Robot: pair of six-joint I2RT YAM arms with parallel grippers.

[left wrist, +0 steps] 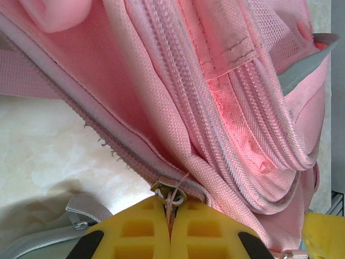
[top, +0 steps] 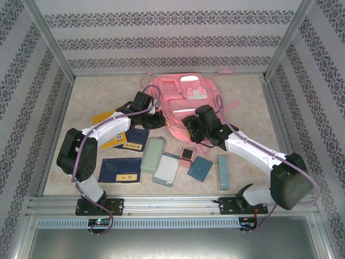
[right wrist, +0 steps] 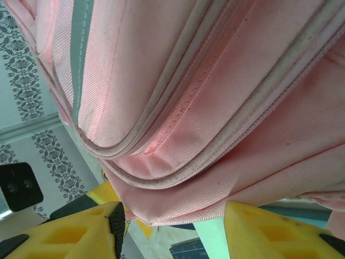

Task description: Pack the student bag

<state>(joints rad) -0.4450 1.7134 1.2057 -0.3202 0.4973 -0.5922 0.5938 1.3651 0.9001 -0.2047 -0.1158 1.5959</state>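
At back middle of pale stone-look table (top: pixel 253 113): big pink fabric backpack (top: pixel 180 105), lying flat, front up. Left gripper (left wrist: pixel 170 240): yellow fingers pressed together, pinching small metal zip pull (left wrist: pixel 168 190) at backpack's left edge. Right gripper (right wrist: pixel 172 218): yellow fingers apart, fold of backpack between them; cannot tell if squeezing. Dark blue flat books (top: pixel 121 171) and pale green case (top: pixel 154 154) lie nearer, in front of backpack.

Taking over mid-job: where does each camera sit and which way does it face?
Top external: above and behind, looking down on table, student bag, both arms.
Left wrist: on left arm, facing the bag's zip; left gripper shut on zip pull.
Right wrist: on right arm, facing bag seams; right gripper open.
All share the bag.
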